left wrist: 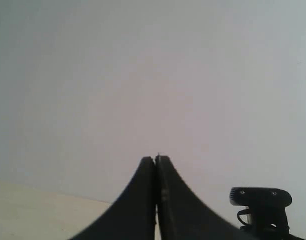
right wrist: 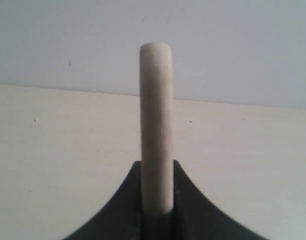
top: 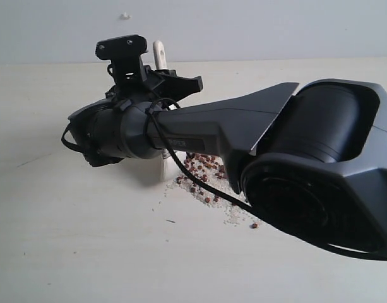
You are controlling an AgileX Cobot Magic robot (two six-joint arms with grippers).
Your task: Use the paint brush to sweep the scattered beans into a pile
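Beans [top: 202, 165] lie in a loose patch on the pale surface [top: 86, 246], mid-scene under my right forearm. They are mixed with whitish crumbs [top: 234, 211], and one stray bean [top: 254, 225] sits nearer and to the right. The paint brush [right wrist: 155, 110] stands close to upright at the patch's left edge; its head is mostly hidden behind the wrist, so I cannot tell how firmly the bristles touch down. To do this well, I judge short, light strokes best, working from the thin outer edges toward the densest part and going back for the stray without flicking anything away. The right arm reaches in from the right across the middle, wrist about level. The right pincer [right wrist: 156, 167] is clamped on the handle, whose rounded end rises above it. The left pincer [left wrist: 155, 161] is fully closed on nothing, aimed at the bare wall, clear of the work.
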